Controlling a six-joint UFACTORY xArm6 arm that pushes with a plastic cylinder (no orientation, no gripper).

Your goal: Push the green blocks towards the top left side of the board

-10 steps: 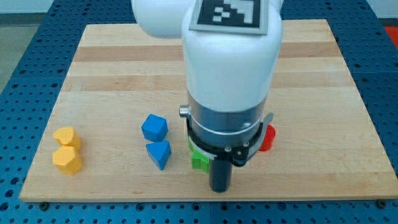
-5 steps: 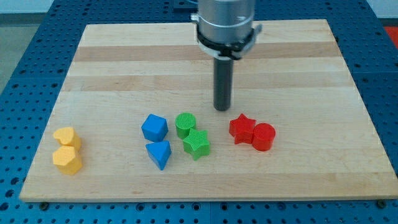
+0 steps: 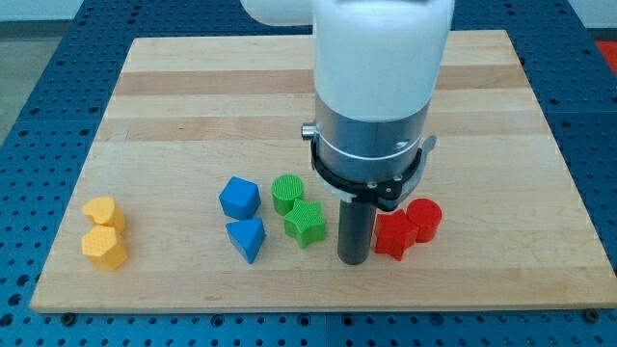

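Wooden board (image 3: 174, 106) is seen from the single camera view, lying on a blue perforated table (image 3: 39, 58), with 8 blocks grouped along the board's lower half.

Near the view's bottom centre, the 2 green blocks sit together: the green cylinder (image 3: 286, 192) stands just above and slightly left of the green star (image 3: 305, 223), and the 2 appear to touch. My tip (image 3: 353, 260) is placed just to the view's right of the green star, a narrow strip of board showing between them, and it sits lower in the view than both green blocks. No jaws are carried by the arm; it ends only in the dark rod, so nothing is gripped.

On the rod's right, the red star (image 3: 391, 237) is pressed close against it, and the red cylinder (image 3: 424, 218) touches that star on its upper right.

To the left of the green pair, the blue cube (image 3: 239, 198) is found above the blue triangular block (image 3: 247, 237), both near the greens but apart from them.

Far to the view's left, 2 yellow blocks are stacked in the view: the upper yellow block (image 3: 102, 212) touches the lower yellow block (image 3: 104, 248).

The arm's white and grey body (image 3: 381, 87) covers the board's upper centre.
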